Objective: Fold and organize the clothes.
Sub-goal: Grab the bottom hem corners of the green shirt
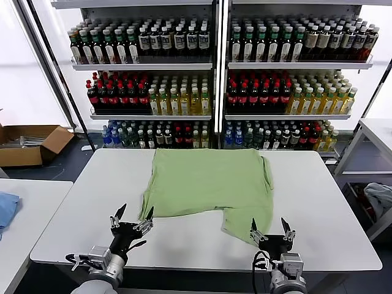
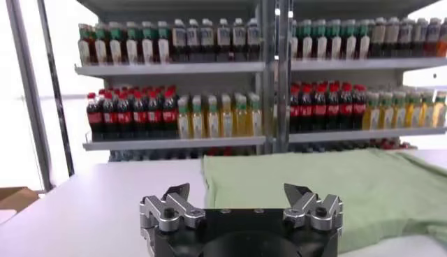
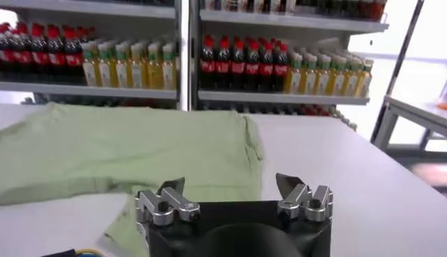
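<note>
on the white rectangular surface (image 1: 318, 202) in front of me, the light green short-sleeved shirt (image 1: 208, 184) lies spread flat with its plain back up, roughly centred and toward the far edge. its right-hand side is folded in, leaving a narrower flap that reaches down toward my right gripper. a sleeve bunches at the far right corner of the shirt.

my left gripper (image 1: 131, 218) sits near the front edge of the surface, jaws wide, holding nothing, just short of the shirt's near-left corner. can't tell whether the fingertips touch the cloth. from the left wrist view the left gripper (image 2: 242, 197) points at the shirt (image 2: 328, 188) across bare surface (image 2: 91, 202).

my right gripper (image 1: 271, 229) is also at the front edge, jaws wide and empty, just beside the lower end of the folded flap. right wrist view: right gripper (image 3: 231, 190) with the shirt (image 3: 119, 150) ahead and the flap's edge close under the fingers.

behind the surface, shelves of bottled drinks (image 1: 214, 79). open cardboard box (image 1: 30, 142) on the floor far left. blue cloth (image 1: 6, 207) on a side table at my left.
</note>
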Available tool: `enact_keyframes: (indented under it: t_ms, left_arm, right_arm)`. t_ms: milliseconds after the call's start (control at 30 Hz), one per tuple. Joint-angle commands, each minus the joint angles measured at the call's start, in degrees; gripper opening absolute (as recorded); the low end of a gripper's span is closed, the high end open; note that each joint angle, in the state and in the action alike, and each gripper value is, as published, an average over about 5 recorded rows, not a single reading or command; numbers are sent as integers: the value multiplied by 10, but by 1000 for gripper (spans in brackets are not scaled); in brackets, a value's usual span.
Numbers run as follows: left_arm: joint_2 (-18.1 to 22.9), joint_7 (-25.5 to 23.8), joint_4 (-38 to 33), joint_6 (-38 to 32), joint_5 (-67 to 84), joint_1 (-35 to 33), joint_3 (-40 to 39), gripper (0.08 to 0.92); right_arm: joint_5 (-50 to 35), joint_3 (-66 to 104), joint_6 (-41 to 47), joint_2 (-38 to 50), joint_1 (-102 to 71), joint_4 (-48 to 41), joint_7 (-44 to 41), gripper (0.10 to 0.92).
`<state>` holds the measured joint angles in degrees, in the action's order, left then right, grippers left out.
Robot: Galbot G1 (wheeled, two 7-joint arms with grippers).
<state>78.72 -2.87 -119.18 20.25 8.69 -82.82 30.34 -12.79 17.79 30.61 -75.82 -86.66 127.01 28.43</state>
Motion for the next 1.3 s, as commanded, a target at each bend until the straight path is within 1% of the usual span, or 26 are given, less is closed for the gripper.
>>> enact_keyframes:
  t_ms: [33,433,600,867,1300]
  left_arm:
    - [-63,-3,66,44,37,48,-8,823]
    - [-73,2,138,35,57,111,-38,823]
    - [-77,2,155,33,60,128,-49,823]
    - [-77,1,167,34,58,135,-60,823]
    - [-68,-2,171,35,46,121,-61,823]
  right_arm:
    - [2,-3,25,-24,2,-5,34,823]
    - [30,-13,25,-58,14,-40,42,823]
    - [34,-17,25,-70,27,-57,45,823]
    - [31,-25,25,-85,44,-90,46,823]
    - [6,-27,25,-86,45,-115,43,823]
